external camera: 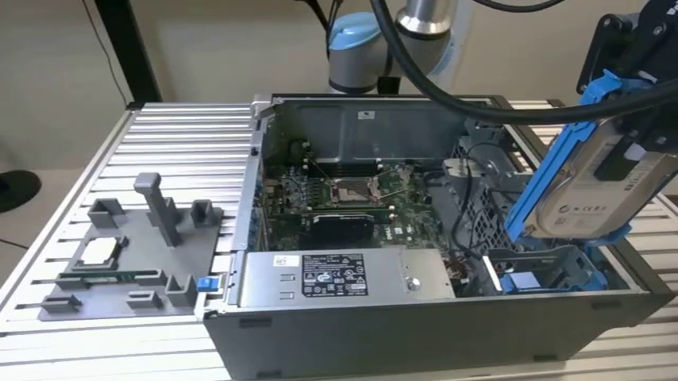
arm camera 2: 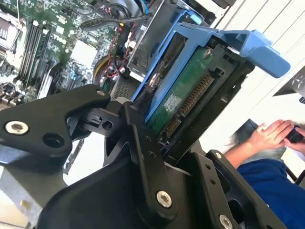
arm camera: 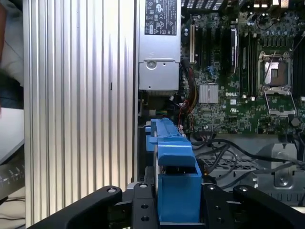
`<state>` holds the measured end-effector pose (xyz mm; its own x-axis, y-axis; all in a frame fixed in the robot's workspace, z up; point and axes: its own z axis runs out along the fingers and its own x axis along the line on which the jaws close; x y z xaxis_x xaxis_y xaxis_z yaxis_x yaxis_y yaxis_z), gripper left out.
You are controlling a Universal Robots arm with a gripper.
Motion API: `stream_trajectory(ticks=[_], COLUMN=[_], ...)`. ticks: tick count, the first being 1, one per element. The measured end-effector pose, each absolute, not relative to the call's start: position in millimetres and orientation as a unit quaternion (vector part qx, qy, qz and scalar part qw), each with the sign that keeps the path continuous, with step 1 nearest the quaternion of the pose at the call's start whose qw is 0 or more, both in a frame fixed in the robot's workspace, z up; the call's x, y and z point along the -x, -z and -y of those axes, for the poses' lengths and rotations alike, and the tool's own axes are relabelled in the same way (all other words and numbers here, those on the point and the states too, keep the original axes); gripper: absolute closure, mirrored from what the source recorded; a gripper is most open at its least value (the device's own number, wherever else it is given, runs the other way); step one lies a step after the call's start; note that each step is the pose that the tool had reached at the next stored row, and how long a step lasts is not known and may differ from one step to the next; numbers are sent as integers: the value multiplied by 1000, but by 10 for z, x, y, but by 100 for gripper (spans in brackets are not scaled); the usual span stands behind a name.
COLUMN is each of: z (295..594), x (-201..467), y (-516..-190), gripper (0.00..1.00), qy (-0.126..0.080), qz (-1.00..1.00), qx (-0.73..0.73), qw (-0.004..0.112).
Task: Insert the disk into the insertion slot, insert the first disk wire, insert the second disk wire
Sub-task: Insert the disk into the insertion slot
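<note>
Fingers (arm camera: pixel 144 210) gripped disk (external camera: pixel 593 186) by blue carrier (arm camera: pixel 176 191), tilted above insertion slot (external camera: pixel 542 268), exterior view's right. Clean entry likely needed carrier squared to slot first.

We can read the print DELL on the motherboard for certain. A black label crowded with white lines and small symbols sits on the power-supply box (external camera: pixel 333 283), along the near edge of the computer case (external camera: pixel 424 337). The disk (external camera: pixel 593 202) bears a white label with round marks, too small to read.
</note>
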<state>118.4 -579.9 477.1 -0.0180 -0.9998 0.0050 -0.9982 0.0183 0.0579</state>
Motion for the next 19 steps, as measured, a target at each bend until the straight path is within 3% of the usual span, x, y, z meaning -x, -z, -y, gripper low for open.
stream_trajectory(ticks=[14,19], z=[5799,5800], x=[-1185,-1184], y=[-4672,-4632], gripper=[100,100], qy=[19,19], qz=[713,713], qx=[-700,-701], qw=[22,14])
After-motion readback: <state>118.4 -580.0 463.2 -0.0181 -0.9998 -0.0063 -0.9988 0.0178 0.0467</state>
